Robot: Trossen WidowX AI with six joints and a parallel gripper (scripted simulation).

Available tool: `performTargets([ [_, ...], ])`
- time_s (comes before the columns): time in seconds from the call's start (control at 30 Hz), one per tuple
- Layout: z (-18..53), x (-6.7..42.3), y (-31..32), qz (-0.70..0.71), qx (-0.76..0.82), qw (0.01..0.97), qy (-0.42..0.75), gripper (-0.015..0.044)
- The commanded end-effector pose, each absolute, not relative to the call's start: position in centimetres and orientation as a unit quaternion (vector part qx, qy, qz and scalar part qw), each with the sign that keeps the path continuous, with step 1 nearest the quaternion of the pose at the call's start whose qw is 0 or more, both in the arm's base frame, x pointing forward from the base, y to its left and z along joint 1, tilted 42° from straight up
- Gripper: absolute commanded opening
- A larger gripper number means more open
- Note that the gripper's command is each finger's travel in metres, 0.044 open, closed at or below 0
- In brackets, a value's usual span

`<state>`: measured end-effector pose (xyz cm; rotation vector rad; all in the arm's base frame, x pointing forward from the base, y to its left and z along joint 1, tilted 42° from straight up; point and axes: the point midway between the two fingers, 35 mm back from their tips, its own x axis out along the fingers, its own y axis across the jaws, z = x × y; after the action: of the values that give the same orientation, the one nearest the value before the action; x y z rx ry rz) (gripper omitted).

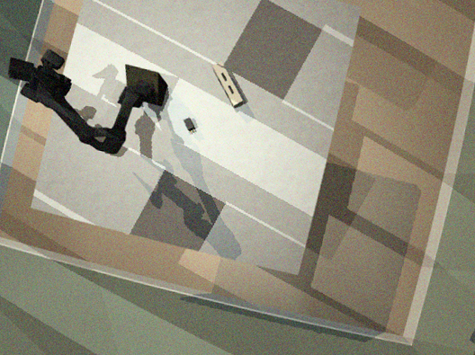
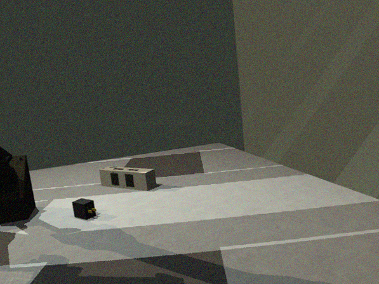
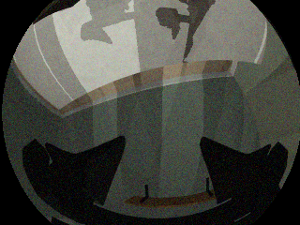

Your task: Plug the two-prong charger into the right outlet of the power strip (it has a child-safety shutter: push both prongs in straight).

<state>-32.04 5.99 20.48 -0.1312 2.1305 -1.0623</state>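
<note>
The small black cube-shaped charger (image 1: 190,125) (image 2: 83,208) lies on its side on the table, in a bright patch of light. Its two short brass-coloured prongs point sideways, level with the table. The long beige block-shaped power strip (image 1: 229,85) (image 2: 127,178) lies well apart from it, further back. The strip shows two dark rectangular outlets on its side face and two slots on its top face.

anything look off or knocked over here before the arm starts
Nothing looks damaged or spilled. The black charger lies on its side, prongs pointing sideways, apart from the power strip, which sits flat at an angle to the table edges. The hand is open and empty.
</note>
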Motion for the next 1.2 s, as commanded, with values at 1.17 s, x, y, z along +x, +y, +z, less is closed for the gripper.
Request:
performTargets([
  [1.17, 15.7, -24.4, 19.9, -0.698, 0.326, 0.245, 0.589, 0.0440],
])
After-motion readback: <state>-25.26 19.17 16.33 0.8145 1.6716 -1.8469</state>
